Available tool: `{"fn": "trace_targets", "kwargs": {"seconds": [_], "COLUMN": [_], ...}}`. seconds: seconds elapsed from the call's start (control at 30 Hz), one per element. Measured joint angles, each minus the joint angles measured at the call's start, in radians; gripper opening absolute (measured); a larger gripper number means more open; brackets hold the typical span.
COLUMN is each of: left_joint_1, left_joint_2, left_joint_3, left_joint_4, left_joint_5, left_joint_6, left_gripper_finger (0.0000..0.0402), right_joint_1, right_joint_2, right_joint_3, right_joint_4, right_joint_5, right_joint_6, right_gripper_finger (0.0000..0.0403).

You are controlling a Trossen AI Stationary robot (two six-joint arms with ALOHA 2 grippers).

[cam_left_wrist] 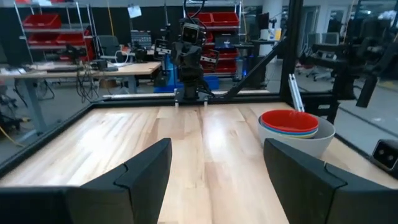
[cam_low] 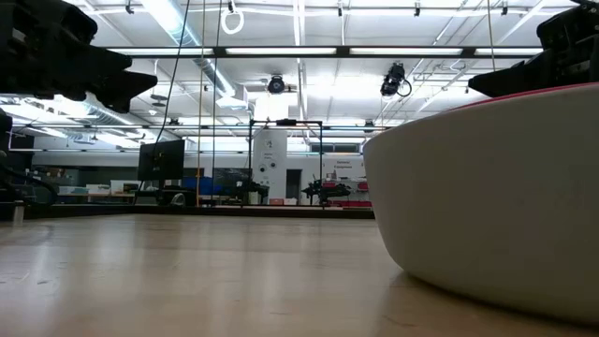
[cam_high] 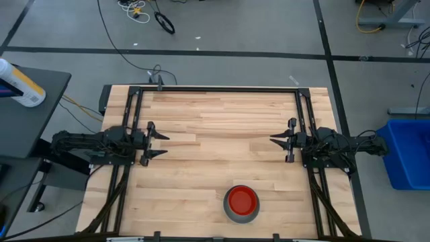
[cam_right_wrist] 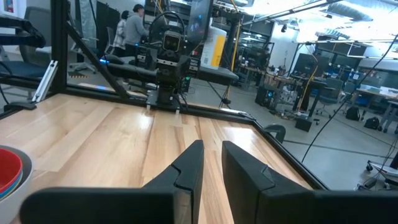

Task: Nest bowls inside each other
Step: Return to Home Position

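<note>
Nesting looks done: red bowl (cam_high: 242,199) sits on top of the stack, inside the pale grey bowl (cam_high: 242,216), at the front of the table (cam_high: 215,114), a bit right of centre. Left wrist view shows a light blue rim (cam_left_wrist: 292,130) just under the red and a sliver of yellow below that; can't make out the dark blue one. What's left is parking the arms, and they look at or very near home. Left tool (cam_high: 161,144) sits at the left edge of the table, fingers wide apart and holding nothing. Right tool (cam_high: 274,140) sits at the right edge, fingers all but together with a slim gap, also holding nothing. Both point inward at each other, level, well apart from the stack. To finish cleanly, I'd say: any remaining travel should be pure retract along each arm's own side, with no sweep toward the front of the table. The right arm is the one nearer the bowls, so keep its elbow and wrist up and back (the stack is light plastic, one nudge probably slides or tips it). The left tool could probably close down to match the right, if home calls for that; nothing is in its way. Slow the last bit of joint motion so the frame doesn't shake the table. Don't re-touch the stack; it looks seated and level in the low view (cam_low: 487,215).
</note>
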Motion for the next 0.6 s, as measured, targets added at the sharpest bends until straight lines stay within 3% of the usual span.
{"fn": "trace_targets", "kwargs": {"seconds": [0.6], "left_joint_1": [0.0], "left_joint_2": [0.0], "left_joint_3": [0.0], "left_joint_4": [0.0], "left_joint_5": [0.0], "left_joint_6": [0.132], "left_gripper_finger": [0.0261], "right_joint_1": [0.0], "right_joint_2": [0.0], "right_joint_3": [0.0], "right_joint_4": [0.0], "right_joint_5": [0.0], "right_joint_6": [0.0], "right_gripper_finger": [0.0066]}}
